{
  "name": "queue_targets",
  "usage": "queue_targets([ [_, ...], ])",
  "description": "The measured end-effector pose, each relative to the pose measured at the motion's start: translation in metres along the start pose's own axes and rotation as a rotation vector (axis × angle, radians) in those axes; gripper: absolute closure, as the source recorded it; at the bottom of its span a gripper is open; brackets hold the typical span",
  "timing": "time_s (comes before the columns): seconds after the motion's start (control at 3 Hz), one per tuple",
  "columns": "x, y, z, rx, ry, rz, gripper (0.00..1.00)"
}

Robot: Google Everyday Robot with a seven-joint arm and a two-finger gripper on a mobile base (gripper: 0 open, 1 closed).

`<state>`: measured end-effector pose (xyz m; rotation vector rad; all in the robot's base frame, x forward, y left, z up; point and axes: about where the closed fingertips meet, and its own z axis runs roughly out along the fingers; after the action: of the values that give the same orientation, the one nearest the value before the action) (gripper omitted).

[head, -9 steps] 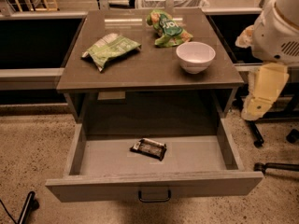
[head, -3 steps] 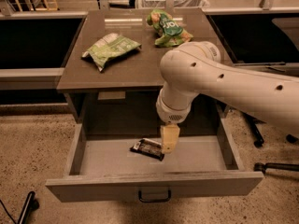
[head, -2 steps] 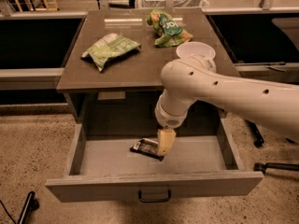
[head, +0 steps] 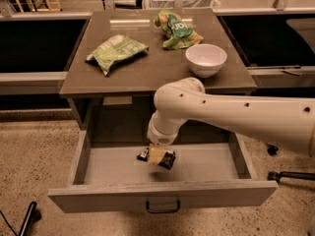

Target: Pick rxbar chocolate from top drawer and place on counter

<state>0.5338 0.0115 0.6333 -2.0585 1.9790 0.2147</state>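
The top drawer [head: 162, 194] stands pulled open below the counter [head: 147, 70], its dark handle [head: 162, 208] at the front. The rxbar chocolate [head: 169, 160], in a black wrapper, lies on the drawer floor near the middle. My arm reaches in from the right and bends down into the drawer. My gripper [head: 157, 155] is right on top of the bar and covers its middle; only the bar's two ends show on either side.
On the counter lie a pale green snack bag [head: 115, 50] at the left, a darker green bag [head: 176, 29] at the back and a white bowl [head: 205, 59] at the right. A chair base [head: 290, 175] stands on the floor at the right.
My arm swung in from the right and came down into the drawer. The gripper has dropped lower and now sits over the bar's middle. The bar lies where it was.
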Motion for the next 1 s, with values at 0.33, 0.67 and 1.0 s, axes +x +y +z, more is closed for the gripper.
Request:
queue_targets([
  [0.33, -0.005, 0.002, 0.032, -0.022, -0.012, 0.024, 0.33],
  [0.67, 0.004, -0.001, 0.039, -0.013, 0.008, 0.072, 0.31],
  [1.0, 0.025, -0.003, 0.033, 0.003, 0.028, 0.140, 0.31],
])
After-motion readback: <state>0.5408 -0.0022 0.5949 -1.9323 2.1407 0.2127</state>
